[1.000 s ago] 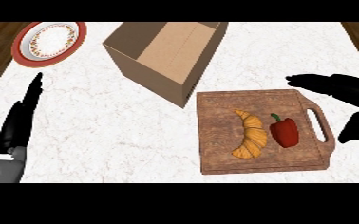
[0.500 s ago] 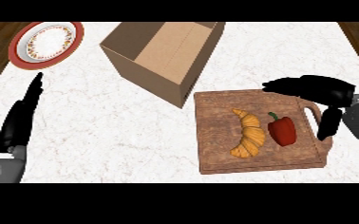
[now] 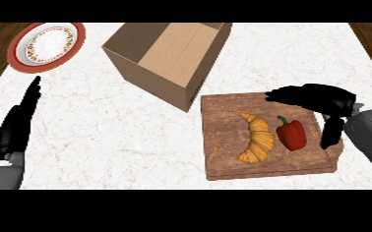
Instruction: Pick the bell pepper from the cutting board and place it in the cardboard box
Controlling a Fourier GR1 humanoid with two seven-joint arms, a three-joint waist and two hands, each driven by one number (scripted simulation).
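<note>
Fingers point(image 3: 294, 95) spread (thumb apart) around bell pepper point(image 3: 292, 134), not touching.

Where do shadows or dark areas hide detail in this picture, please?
Head view: lighting is even, without glare; the box has a darker outer left wall; the right hand, all black, shows little surface detail over the board, as does the left hand; the pepper is clearly lit.
</note>
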